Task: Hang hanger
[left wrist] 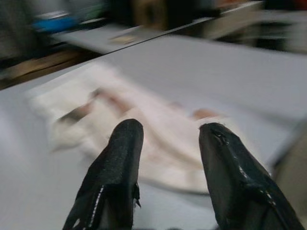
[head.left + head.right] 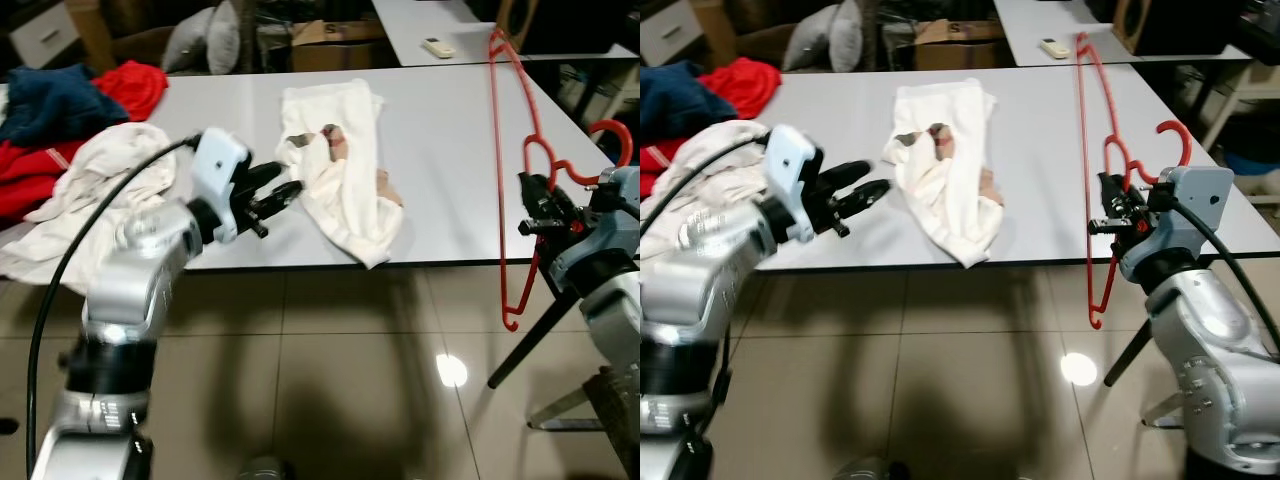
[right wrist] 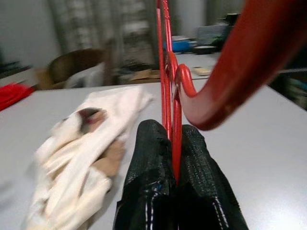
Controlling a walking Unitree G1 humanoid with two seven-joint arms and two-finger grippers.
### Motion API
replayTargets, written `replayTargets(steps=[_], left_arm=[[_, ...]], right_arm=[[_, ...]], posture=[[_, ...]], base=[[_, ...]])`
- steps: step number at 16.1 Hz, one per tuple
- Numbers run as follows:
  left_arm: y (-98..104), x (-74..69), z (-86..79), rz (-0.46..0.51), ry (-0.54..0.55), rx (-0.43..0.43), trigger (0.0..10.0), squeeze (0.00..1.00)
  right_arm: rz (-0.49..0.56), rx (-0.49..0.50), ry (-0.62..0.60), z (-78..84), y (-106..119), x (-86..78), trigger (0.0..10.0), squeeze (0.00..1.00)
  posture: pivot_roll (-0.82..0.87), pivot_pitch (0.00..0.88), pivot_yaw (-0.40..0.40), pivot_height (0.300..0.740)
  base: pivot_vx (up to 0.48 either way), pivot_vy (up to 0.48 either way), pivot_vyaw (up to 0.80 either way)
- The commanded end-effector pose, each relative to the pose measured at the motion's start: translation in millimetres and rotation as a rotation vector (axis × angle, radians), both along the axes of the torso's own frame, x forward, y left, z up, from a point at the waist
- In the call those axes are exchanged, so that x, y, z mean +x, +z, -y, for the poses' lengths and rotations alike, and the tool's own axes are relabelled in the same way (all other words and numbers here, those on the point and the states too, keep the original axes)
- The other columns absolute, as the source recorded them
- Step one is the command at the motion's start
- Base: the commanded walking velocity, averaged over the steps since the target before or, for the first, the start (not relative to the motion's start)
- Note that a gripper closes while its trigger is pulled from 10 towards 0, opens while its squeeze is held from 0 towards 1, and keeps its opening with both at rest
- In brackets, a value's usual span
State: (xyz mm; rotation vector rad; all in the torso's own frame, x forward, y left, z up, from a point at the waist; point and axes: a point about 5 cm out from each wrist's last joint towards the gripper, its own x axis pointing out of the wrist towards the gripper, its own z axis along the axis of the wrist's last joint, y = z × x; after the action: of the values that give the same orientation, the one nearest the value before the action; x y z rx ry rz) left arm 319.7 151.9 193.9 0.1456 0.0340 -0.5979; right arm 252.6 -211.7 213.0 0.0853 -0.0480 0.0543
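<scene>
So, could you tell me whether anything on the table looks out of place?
The cream garment lies crumpled, its lower corner hanging over the white table's front edge. The right hand holds the red plastic hanger edge-on, standing upright.

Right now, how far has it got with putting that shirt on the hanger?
Done: the right gripper has the red hanger pinched shut between its fingers, held on end beside the white table. In hand: the left gripper, open, sits at the edge of the cream garment, which lies flat and crumpled. Left: gripping the garment and threading the hanger into it; they are apart.
</scene>
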Motion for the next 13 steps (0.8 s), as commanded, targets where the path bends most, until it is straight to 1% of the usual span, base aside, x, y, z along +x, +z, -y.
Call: replayTargets(steps=[1, 2, 3, 4, 6, 9, 13], left_arm=[[-6, -2.2, -3.0, 0.003, 0.089, 0.040, 10.0, 0.00], [-11, -6.2, -1.8, 0.010, 0.122, 0.075, 10.0, 0.00], [-23, -16.4, 3.8, -0.023, 0.170, 0.003, 10.0, 0.00], [-26, -20.7, 6.6, -0.031, 0.182, -0.011, 10.0, 0.00], [-29, -26.9, 12.1, -0.050, 0.184, 0.013, 10.0, 0.00], [-26, -29.1, 14.8, -0.043, 0.207, 0.005, 10.0, 0.00], [-17, -23.9, 16.2, -0.031, 0.218, 0.009, 10.0, 0.00]], right_arm=[[-0.028, 0.001, -0.024, -7.1, -4, -1.0, 10.0, 0.00], [-0.035, 0.012, -0.031, -13.5, -10, -3.4, 10.0, 0.00], [-0.050, 0.040, -0.027, -27.9, -22, -11.5, 10.0, 0.00], [-0.050, 0.024, -0.024, -32.9, -25, -14.2, 10.0, 0.00], [-0.057, -0.005, -0.014, -38.2, -27, -17.2, 10.0, 0.00], [-0.059, 0.000, -0.027, -42.4, -29, -21.2, 10.0, 0.00], [-0.067, -0.008, -0.028, -47.1, -32, -24.2, 10.0, 0.00]], posture=[[-0.03, 0.000, 0.055, 0.740], [-0.02, 0.001, 0.054, 0.740], [-0.02, 0.006, 0.054, 0.740], [-0.02, 0.019, 0.047, 0.740], [-0.02, 0.030, 0.042, 0.740], [-0.03, 0.041, 0.038, 0.740], [-0.04, 0.044, 0.038, 0.740]], base=[[0.000, 0.000, 0.00], [0.000, 0.000, 0.00], [0.000, 0.000, 0.00], [0.000, 0.000, 0.00], [0.000, 0.255, 0.00], [0.000, 0.275, 0.00], [0.000, 0.277, 0.00]])
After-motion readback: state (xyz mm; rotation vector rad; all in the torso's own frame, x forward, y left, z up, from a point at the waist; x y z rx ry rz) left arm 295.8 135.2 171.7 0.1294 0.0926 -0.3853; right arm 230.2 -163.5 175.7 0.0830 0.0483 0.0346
